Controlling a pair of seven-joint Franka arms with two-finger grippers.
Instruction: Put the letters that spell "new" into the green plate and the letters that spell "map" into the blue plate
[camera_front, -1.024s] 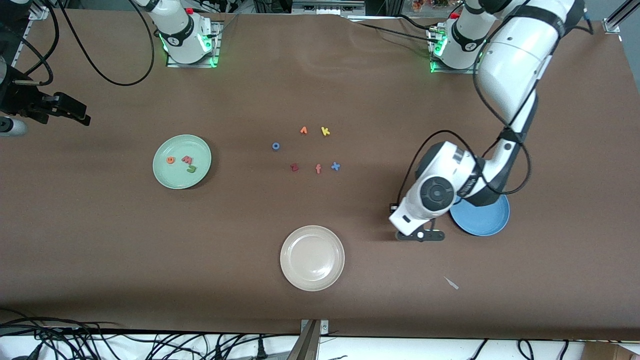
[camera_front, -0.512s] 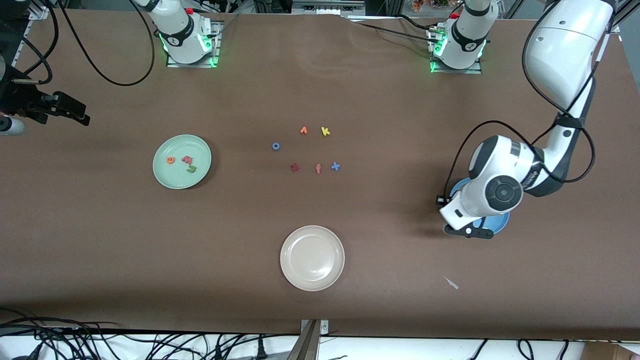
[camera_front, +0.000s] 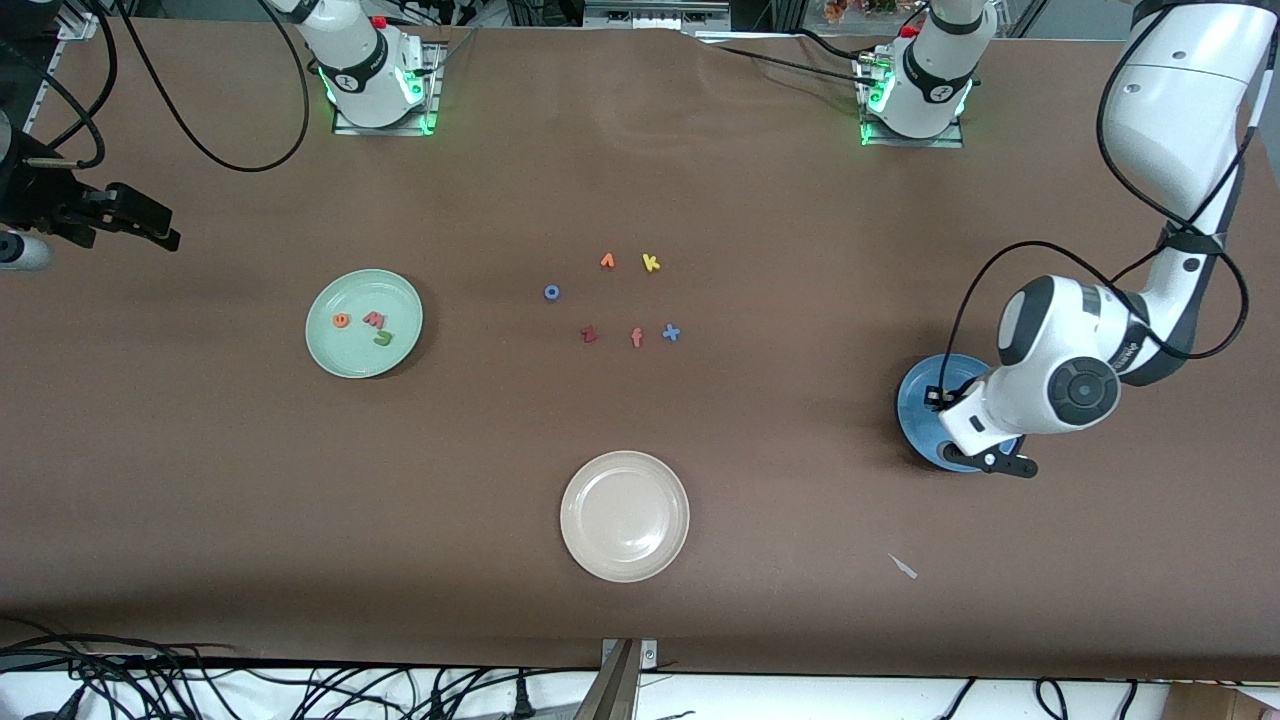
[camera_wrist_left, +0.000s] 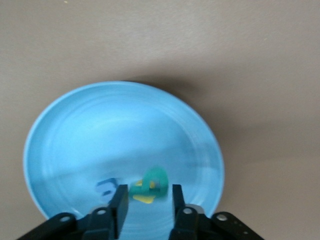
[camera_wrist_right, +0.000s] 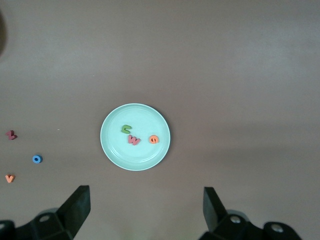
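Blue plate (camera_front: 915, 400) on brown table (camera_front: 200, 480) (cables along edge).

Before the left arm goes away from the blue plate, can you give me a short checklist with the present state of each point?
1. Left tool over the round blue plate: ok.
2. Teal foam letter p released: cannot tell; it shows between the parted fingers, over the plate.
3. Yellow foam letter a and blue foam letter m lying in the blue plate: ok.
4. Green n, salmon-red w and orange e foam letters in the round mint-green plate: ok.
5. Right tool waits open, above the table by the green plate: ok.
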